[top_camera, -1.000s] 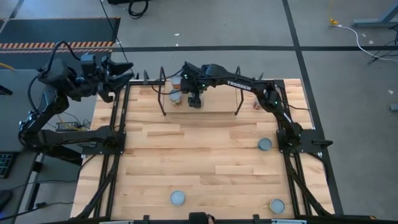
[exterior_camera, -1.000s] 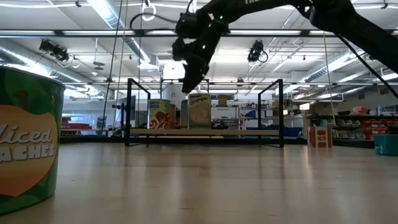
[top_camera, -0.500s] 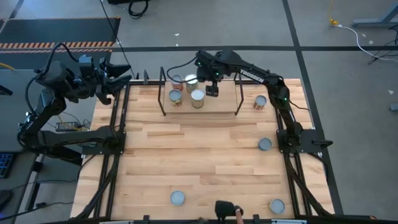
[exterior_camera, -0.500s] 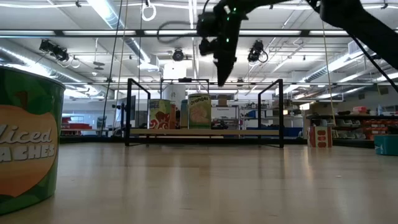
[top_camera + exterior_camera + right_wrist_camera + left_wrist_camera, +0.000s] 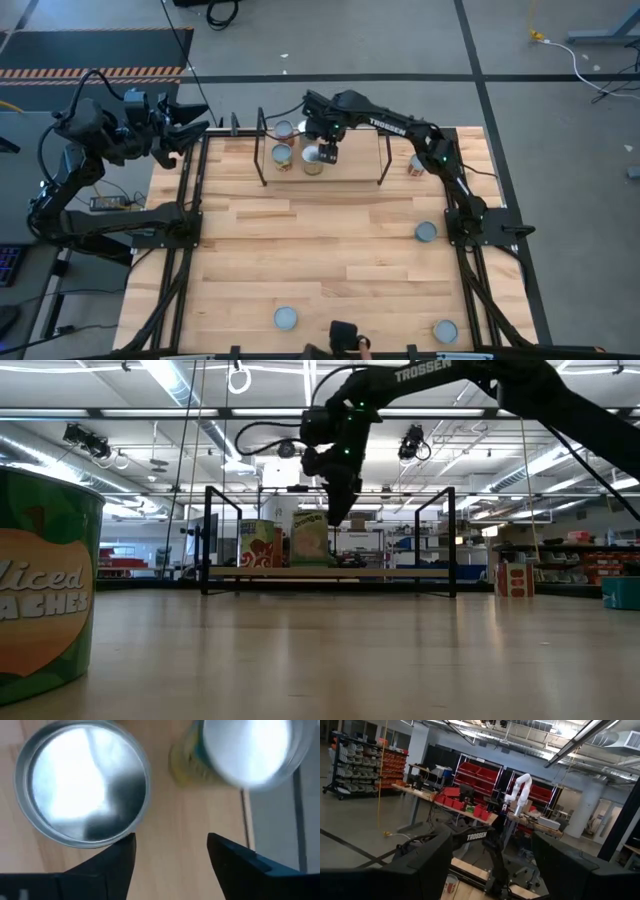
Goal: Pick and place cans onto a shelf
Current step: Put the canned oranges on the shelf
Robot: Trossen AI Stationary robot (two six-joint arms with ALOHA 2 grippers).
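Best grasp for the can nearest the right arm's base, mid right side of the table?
Grip that can across its round side wall, coming straight down from above with the fingers either side. It stands upright, its flat round top showing, with bare table all round it, so any finger direction should fit. The right gripper is over at the shelf, fingers open.

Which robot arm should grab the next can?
The right. Its open gripper hangs over the shelf, near loose cans at and. The left gripper waits off the table's far left corner, away from every can.
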